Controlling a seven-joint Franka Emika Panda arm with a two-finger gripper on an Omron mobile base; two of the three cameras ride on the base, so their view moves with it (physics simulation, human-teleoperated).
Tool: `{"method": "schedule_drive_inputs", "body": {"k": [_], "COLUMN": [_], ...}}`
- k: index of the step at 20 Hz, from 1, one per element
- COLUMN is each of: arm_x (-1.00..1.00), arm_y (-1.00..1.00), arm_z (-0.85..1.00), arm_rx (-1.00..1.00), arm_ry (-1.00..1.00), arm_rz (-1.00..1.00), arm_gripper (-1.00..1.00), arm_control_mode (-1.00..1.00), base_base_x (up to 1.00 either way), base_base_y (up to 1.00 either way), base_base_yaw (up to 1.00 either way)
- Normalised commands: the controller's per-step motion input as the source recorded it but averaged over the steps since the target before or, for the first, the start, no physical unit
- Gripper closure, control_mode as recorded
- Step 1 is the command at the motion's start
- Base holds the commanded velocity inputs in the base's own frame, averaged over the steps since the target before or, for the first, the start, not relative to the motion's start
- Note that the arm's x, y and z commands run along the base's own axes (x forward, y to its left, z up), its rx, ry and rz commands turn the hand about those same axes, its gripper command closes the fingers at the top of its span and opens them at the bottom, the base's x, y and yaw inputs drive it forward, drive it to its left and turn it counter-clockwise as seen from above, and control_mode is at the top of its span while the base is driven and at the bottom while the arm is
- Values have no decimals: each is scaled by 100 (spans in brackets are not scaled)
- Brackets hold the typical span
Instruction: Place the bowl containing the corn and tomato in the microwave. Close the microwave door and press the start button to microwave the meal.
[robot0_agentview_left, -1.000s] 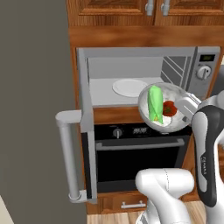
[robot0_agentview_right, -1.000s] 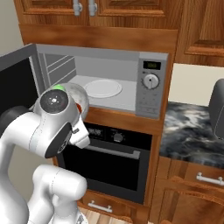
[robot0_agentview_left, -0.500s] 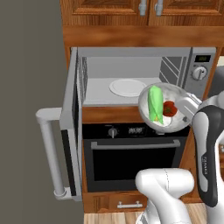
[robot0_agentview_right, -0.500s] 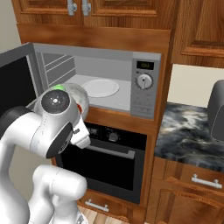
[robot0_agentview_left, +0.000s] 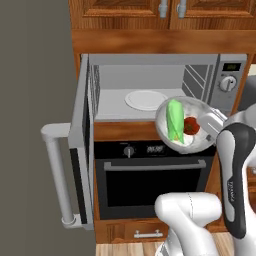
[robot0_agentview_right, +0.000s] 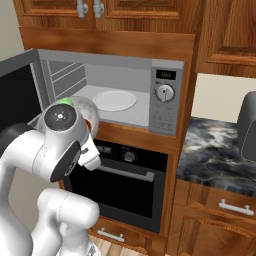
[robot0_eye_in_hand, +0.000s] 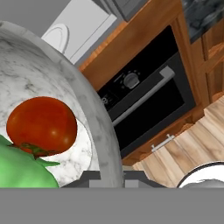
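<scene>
I've got the bowl (robot0_agentview_left: 186, 126) up in the air in front of the microwave (robot0_agentview_left: 150, 87), just below and outside the cavity's front lip, over the oven (robot0_agentview_left: 152, 180). The corn (robot0_agentview_left: 174, 120) and tomato (robot0_agentview_left: 191, 125) sit side by side inside it, touching. The gripper (robot0_agentview_left: 212, 121) is clenched on the bowl's right rim; in the hand view the rim (robot0_eye_in_hand: 103, 144) runs straight down into the jaws.

Risks, as I judge them: it's a one-sided rim pinch, so the bowl could tip or slip and the tomato roll out. The bowl's far edge looks level with the cavity floor, so pushing in now could clip the lip. It needs lifting first, then setting on the turntable (robot0_agentview_left: 146, 99).

The microwave door (robot0_agentview_left: 80, 150) stands wide open at left, handle (robot0_agentview_left: 59, 180) outward; the arm could snag it when closing.

Versus a second ago: the whole scene has slid sideways in both base views, so the base drove; bowl and arm hold the same pose, grip unchanged.
</scene>
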Motion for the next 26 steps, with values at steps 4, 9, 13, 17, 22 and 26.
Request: {"method": "schedule_drive_inputs", "body": {"k": [4, 9, 13, 17, 22, 26], "arm_x": [6, 24, 32, 31, 35, 40], "arm_y": [13, 23, 14, 23, 11, 0], "arm_z": [-14, -7, 5, 12, 3, 1], "arm_rx": [0, 0, 0, 0, 0, 0], "arm_ry": [0, 0, 0, 0, 0, 0], "arm_rz": [0, 0, -6, -13, -9, -5], "arm_gripper": [100, 100, 100, 100, 100, 100], "arm_control_mode": [-100, -100, -100, -100, -100, -100], "base_base_x": [0, 0, 0, 0, 0, 0], "base_base_y": [0, 0, 0, 0, 0, 0], "base_base_yaw": [0, 0, 0, 0, 0, 0]}}
